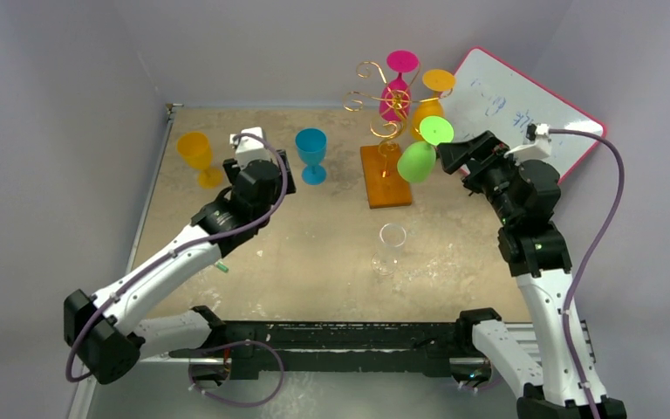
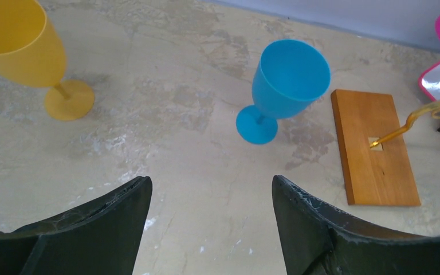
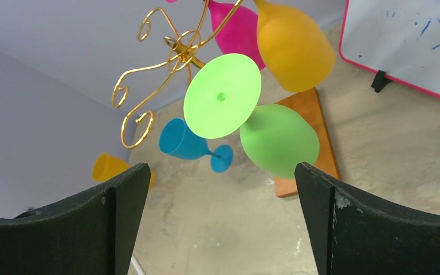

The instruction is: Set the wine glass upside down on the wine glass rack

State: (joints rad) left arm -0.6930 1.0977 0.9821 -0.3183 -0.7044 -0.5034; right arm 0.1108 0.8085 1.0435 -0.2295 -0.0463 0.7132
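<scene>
The wine glass rack (image 1: pixel 382 105), gold wire scrolls on an orange-brown wooden base (image 1: pixel 385 179), stands at the back centre. A green wine glass (image 1: pixel 419 159) hangs there upside down and tilted, foot (image 3: pixel 222 95) up beside a wire arm. A pink glass (image 1: pixel 396 87) and an orange glass (image 1: pixel 427 106) hang upside down behind it. My right gripper (image 3: pixel 222 169) is open just short of the green bowl (image 3: pixel 279 140), touching nothing. My left gripper (image 2: pixel 212 183) is open over bare table, facing an upright blue glass (image 2: pixel 286 86).
A yellow glass (image 1: pixel 197 157) stands upright at the back left. A clear glass (image 1: pixel 390 249) stands mid-table in front of the rack. A pink-framed whiteboard (image 1: pixel 523 109) leans at the back right, behind my right arm.
</scene>
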